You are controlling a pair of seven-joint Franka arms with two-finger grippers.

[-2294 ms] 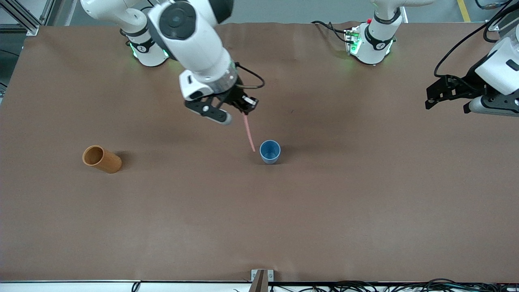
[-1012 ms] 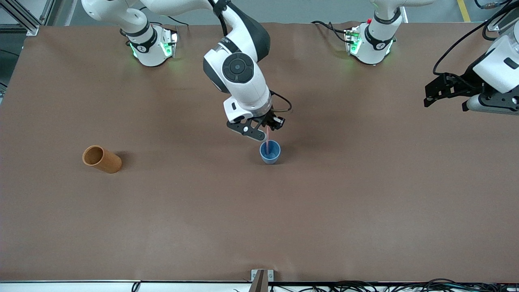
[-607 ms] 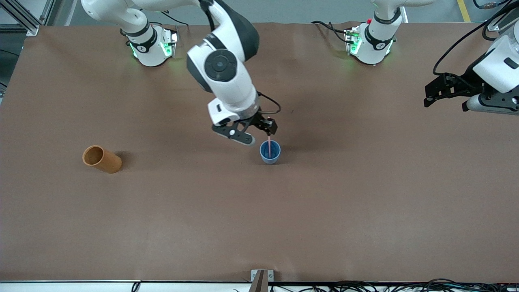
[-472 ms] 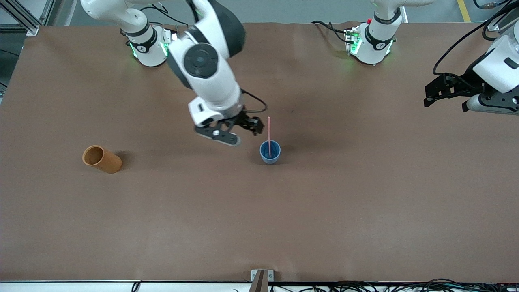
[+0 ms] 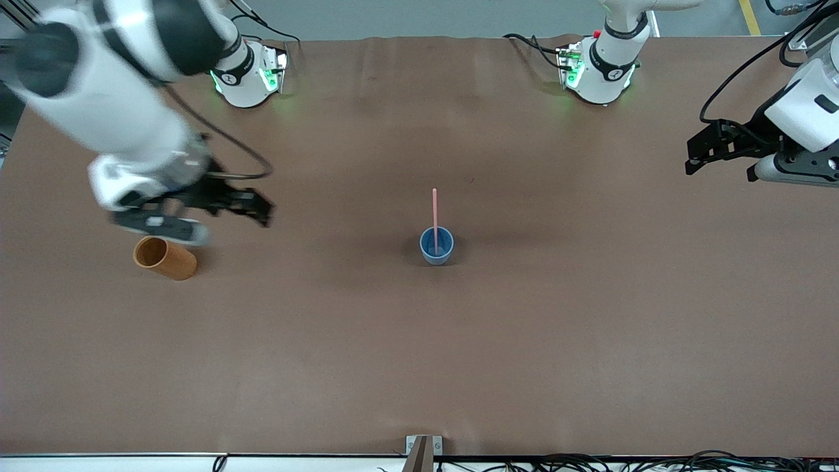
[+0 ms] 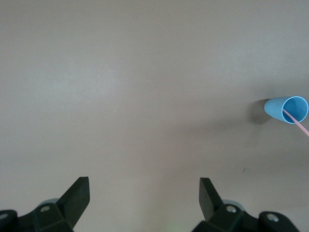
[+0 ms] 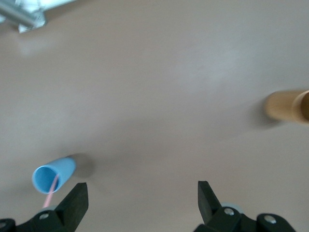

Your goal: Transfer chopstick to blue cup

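Pink chopstick (image 5: 434, 219) stands upright in blue cup (image 5: 436, 245), well clear of both sets of fingers. Looks light, stiff, thin; its upper shaft is the place to pinch. Right gripper (image 5: 196, 213), jaws wide, empty, is blurred above orange-brown cup (image 5: 164, 257). Left gripper (image 5: 724, 154) waits, wide, empty. Chopstick's lower end is hidden inside the cup.

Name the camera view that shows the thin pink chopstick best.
The front view: the thin pink chopstick shows whole, standing in the small light-blue cup. The left wrist view catches only a short piece at the cup's mouth; the right wrist view only a blurred piece running from inside it out past the rim.
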